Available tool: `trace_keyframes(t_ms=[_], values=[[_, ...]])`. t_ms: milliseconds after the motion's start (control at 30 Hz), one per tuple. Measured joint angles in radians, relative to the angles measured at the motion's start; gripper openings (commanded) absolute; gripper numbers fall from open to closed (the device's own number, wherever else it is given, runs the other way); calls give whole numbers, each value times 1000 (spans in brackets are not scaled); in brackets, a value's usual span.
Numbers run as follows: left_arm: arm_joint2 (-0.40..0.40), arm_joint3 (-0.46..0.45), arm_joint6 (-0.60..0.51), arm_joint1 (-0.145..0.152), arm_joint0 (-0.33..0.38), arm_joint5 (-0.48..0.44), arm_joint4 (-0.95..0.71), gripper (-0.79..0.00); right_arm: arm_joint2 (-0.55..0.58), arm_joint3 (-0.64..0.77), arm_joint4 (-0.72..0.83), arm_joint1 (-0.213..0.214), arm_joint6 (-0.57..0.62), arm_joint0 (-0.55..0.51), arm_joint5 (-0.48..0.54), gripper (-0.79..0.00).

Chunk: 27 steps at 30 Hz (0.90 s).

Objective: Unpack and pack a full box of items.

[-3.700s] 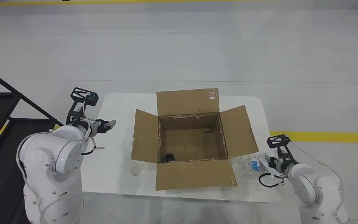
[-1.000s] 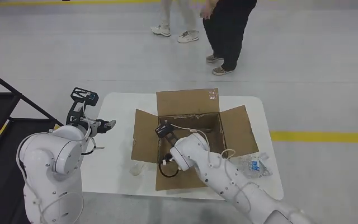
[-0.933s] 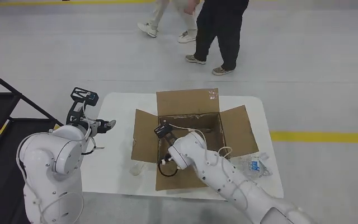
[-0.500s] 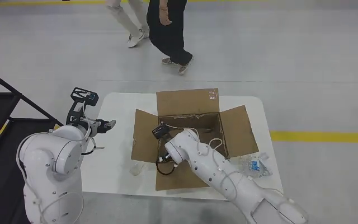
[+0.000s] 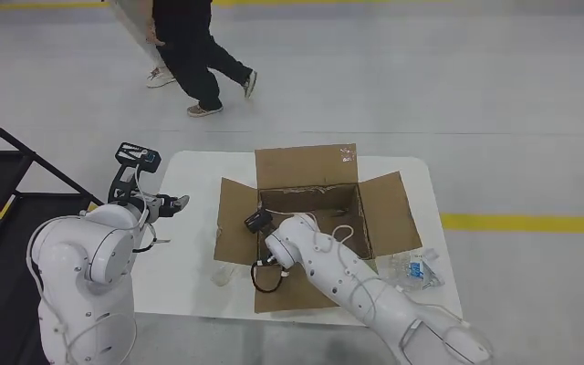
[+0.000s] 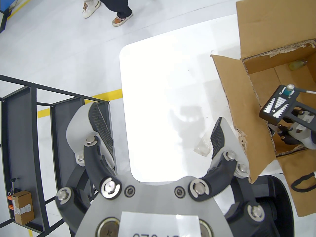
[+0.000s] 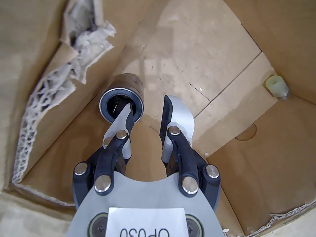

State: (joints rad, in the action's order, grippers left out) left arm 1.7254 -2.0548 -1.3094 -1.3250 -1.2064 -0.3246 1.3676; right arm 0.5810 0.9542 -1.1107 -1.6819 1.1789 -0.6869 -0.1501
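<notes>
right gripper (image 7: 148, 102) spread in box (image 7: 197, 38), finger at metal cylinder (image 7: 128, 85) mouth | left gripper (image 6: 158, 113) spread, empty | right arm has edged toward box's left wall

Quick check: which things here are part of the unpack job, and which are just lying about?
Job: box, metal cylinder at the right gripper, small bottle inside, bagged item beside the box.
Lying about: clear wrapper, rack, small carton on it.

Printed sticker (image 7: 147, 223) — right end effector (image 7: 148, 103)
</notes>
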Motion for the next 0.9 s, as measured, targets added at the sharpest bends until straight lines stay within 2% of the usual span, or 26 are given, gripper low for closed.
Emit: trace_keyframes(t_ms=[567,633,700,733,900], values=[[0,0,0,0,0,0,0,0,-3,-144,29,-45,-106,16,61,-526],[0,0,0,0,0,0,0,0,-3,-159,29,-49,-115,17,64,-563],[0,0,0,0,0,0,0,0,-3,-170,30,-53,-121,17,68,-730],[0,0,0,0,0,0,0,0,-4,-178,30,-55,-125,17,71,-785],[0,0,0,0,0,0,0,0,-3,-204,28,-64,-137,20,76,-785]])
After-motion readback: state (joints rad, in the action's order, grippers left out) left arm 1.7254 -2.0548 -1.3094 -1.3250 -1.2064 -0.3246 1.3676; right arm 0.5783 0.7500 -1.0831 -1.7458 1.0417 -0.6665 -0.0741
